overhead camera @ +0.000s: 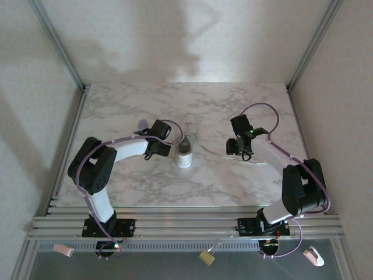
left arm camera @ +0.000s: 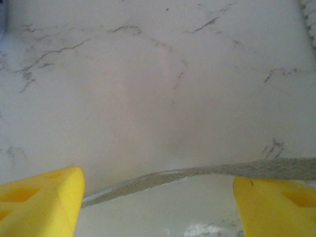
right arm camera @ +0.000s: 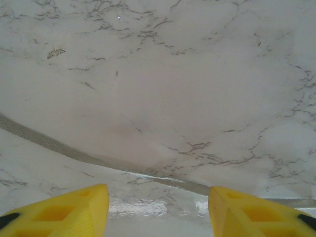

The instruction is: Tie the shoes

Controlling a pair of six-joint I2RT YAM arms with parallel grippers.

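A: Where do we log the shoe?
B: Shoe (overhead camera: 185, 153) at mid-table (overhead camera: 233, 105), between the two arms. The left arm's head sits just beside it and the right one stands off to its right.
A: Left gripper?
B: Left gripper (left arm camera: 158, 192): jaws apart, low over the marble. We see the left lace (left arm camera: 197, 173) crossing the gap between the yellow fingers (left arm camera: 44, 197), and nothing is pinched.
A: Right gripper?
B: Right gripper (right arm camera: 158, 202): jaws apart too, holding nothing. The right lace (right arm camera: 49, 143) lies flat on the table just ahead of the fingertips, running slantwise across the wrist view.
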